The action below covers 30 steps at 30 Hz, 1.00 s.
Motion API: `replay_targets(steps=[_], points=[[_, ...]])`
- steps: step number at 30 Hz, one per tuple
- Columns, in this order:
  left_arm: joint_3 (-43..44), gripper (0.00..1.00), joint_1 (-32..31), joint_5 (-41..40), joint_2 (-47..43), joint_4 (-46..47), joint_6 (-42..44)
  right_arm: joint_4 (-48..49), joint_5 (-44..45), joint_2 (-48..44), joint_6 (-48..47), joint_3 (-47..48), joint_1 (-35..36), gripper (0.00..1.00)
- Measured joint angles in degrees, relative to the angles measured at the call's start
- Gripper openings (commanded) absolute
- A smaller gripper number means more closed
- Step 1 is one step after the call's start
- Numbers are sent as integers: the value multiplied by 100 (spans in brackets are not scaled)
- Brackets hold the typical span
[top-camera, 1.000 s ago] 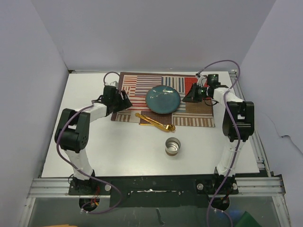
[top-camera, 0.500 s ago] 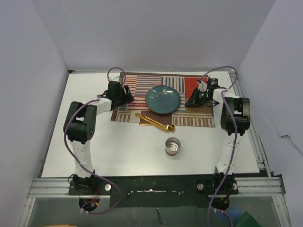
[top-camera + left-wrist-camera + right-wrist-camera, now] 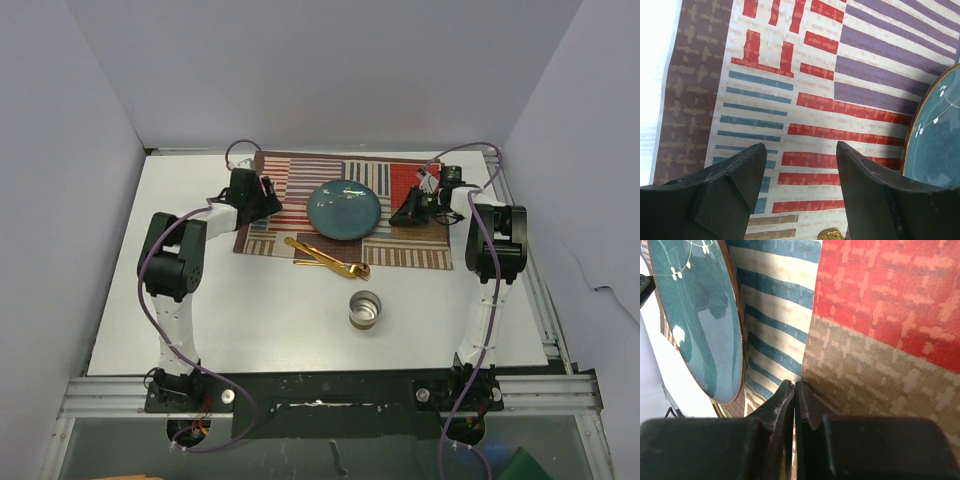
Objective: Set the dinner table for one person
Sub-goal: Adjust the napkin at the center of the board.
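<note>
The white dinner table (image 3: pixel 200 300) bears a striped patchwork placemat (image 3: pixel 420 245) at the far middle. A teal plate (image 3: pixel 344 211) sits on the mat. Gold cutlery (image 3: pixel 327 257) lies across the mat's near edge. A metal cup (image 3: pixel 364 309) stands on the bare table nearer to me. My left gripper (image 3: pixel 268 203) is open and empty, low over the mat's left part (image 3: pixel 800 150), with the plate (image 3: pixel 940 135) to its right. My right gripper (image 3: pixel 405 212) is shut with nothing seen between its jaws (image 3: pixel 794 385), low over the mat beside the plate (image 3: pixel 695 315).
Aluminium rails (image 3: pixel 545 320) run along the table's edges. White walls enclose the left, far and right sides. A gold piece of cutlery (image 3: pixel 832 234) shows just below my left fingers.
Both arms have come down a little. My left gripper has shifted a little farther and to the right. The mat, plate, cutlery and cup have not moved.
</note>
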Motion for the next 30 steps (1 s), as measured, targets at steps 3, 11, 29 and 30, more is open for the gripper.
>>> replay_targets(steps=[3, 11, 29, 30], points=[[-382, 63, 0, -4, -127, 389, -101, -26, -66, 39, 9, 35, -15, 0], [-1709, 63, -2, -39, -619, 1740, -422, 177, -173, 17, 61, -103, -24, 0], [-3237, 64, -181, -442, -1799, 1891, -826, 1329, -192, -603, 234, -1349, 142, 0], [-3254, 64, -186, -457, -1823, 1864, -852, 1377, -192, -671, 243, -1467, 157, 0]])
